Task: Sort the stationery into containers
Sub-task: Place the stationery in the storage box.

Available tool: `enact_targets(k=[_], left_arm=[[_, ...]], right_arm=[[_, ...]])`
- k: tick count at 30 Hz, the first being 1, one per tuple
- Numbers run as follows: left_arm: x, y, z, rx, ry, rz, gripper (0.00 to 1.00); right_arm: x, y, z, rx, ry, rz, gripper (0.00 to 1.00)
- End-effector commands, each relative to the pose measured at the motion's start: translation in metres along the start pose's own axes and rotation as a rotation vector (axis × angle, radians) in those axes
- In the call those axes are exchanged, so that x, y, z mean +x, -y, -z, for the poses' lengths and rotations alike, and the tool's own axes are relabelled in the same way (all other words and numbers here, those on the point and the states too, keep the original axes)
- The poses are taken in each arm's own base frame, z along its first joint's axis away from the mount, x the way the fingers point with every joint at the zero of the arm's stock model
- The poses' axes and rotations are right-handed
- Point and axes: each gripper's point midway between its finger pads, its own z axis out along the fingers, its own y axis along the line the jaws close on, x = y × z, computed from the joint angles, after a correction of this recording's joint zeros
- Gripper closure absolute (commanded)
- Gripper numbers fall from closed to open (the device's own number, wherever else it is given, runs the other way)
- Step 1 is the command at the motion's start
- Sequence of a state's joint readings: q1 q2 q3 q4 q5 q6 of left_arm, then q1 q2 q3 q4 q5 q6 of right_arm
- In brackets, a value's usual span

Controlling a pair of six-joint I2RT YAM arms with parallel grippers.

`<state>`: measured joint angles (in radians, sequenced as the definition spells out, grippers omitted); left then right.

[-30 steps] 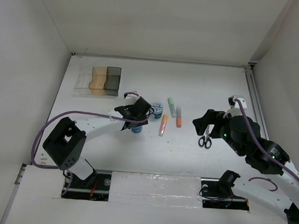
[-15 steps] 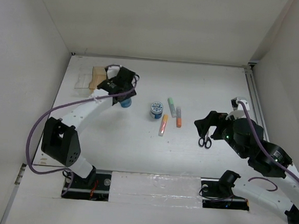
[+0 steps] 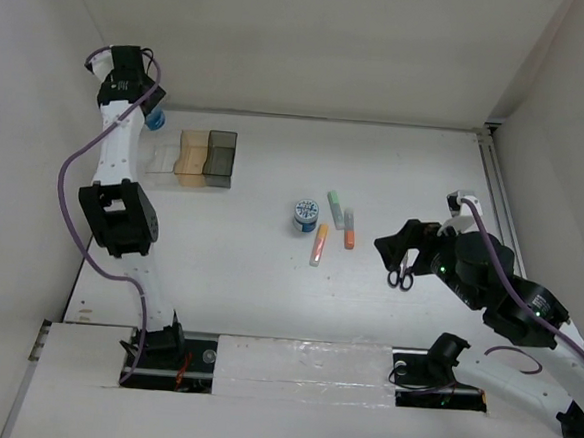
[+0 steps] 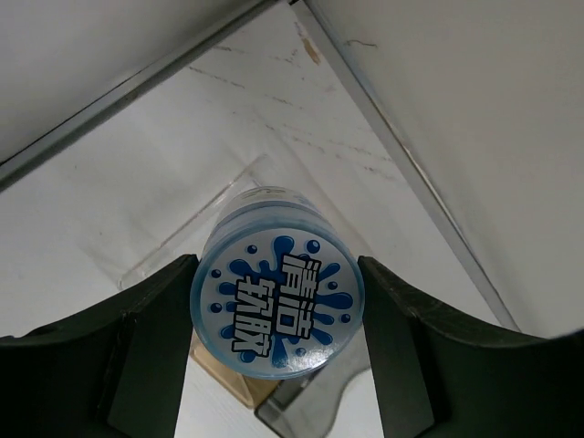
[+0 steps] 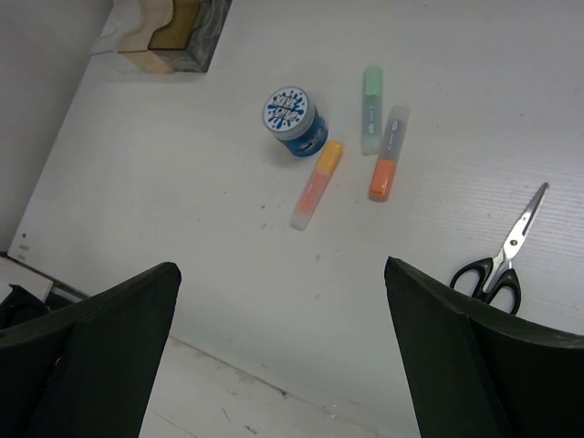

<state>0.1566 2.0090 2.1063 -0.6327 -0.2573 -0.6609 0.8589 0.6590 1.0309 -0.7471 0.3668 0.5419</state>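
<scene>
Jar [image 4: 276, 294] sits clamped within left end effector [image 4: 275, 315].

Left wrist view: jar [image 4: 276, 297] masks most of the bins [image 4: 228, 385]. Right wrist view: bins cropped by top edge.

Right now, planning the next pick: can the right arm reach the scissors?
Probably yes: the right gripper hangs open close by the scissors, and nothing lies between them.

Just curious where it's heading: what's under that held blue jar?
The clear bin, with the amber bin and grey bin beside it. The jar hides most of their insides.
</scene>
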Motion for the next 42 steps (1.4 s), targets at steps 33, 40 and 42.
enact_targets(k=[33, 40, 42], left_arm=[[0.048, -0.006, -0.105, 0.027, -0.064, -0.07, 1.0], [0.063, -0.016, -0.11, 0.011, -0.083, -0.067, 1.0], [0.063, -0.016, -0.11, 0.011, -0.083, -0.067, 1.0]], right_arm=[[0.001, -0.018, -0.006, -0.087, -0.005, 0.029, 0.0], [0.004, -0.017, -0.008, -0.082, -0.012, 0.032, 0.0], [0.004, -0.017, -0.008, -0.082, -0.012, 0.032, 0.0]])
